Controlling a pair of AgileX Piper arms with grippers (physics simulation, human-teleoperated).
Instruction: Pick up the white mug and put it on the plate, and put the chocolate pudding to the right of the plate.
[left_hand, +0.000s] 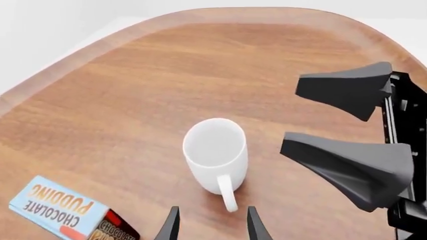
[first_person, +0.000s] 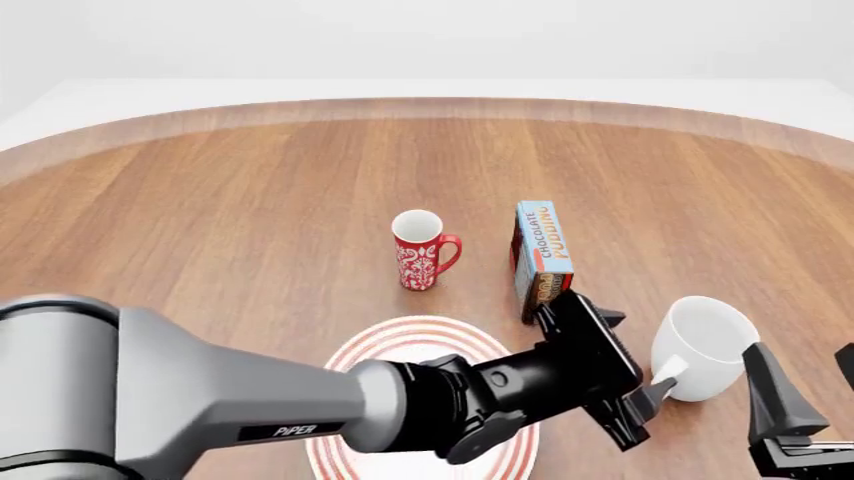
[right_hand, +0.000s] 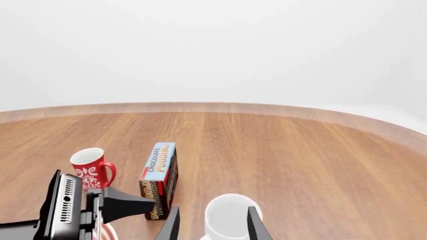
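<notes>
Left gripper (first_person: 638, 398), jaws wide, is just short of the mug (first_person: 705, 347) handle for pickup; right gripper (first_person: 814, 390) waits open.

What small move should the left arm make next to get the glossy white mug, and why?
Probably ease the left gripper forward and down, then close on the loop handle. In the left wrist view the plain glossy white mug stands upright on the wooden table, its handle pointing into the gap between the open fingertips, not yet between them. The right gripper hovers close beside, so keep the move short.
</notes>
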